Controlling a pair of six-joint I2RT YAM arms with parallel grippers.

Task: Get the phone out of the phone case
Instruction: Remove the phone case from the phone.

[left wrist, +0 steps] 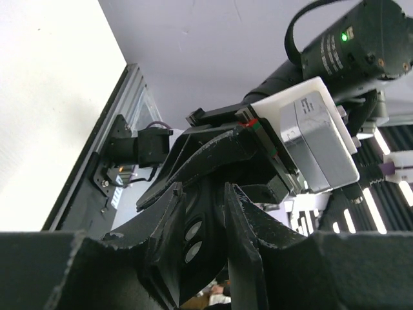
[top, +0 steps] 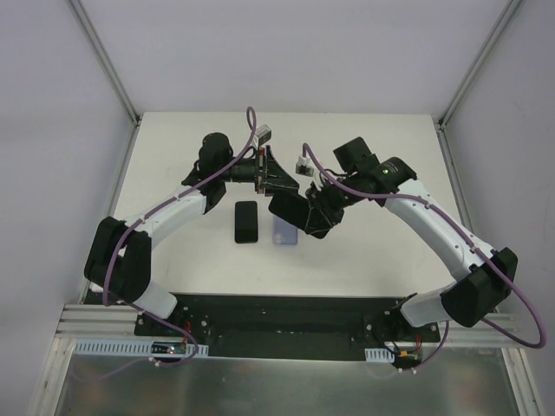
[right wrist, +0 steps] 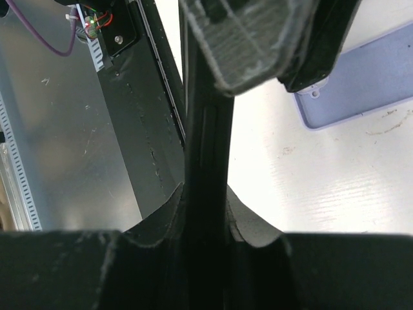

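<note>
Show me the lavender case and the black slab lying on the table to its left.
lavender case [right wrist: 368,81], right wrist view, on its flat face.
black slab [top: 246,223], top view, on the middle of its face.

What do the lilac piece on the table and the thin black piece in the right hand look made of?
Lilac piece: probably silicone or soft plastic; matte pastel face without glare, rounded corner with a small moulded hole. Black piece: likely hard plastic; dull, straight edge with a long groove. Seen edge-on only, so unsure.
</note>
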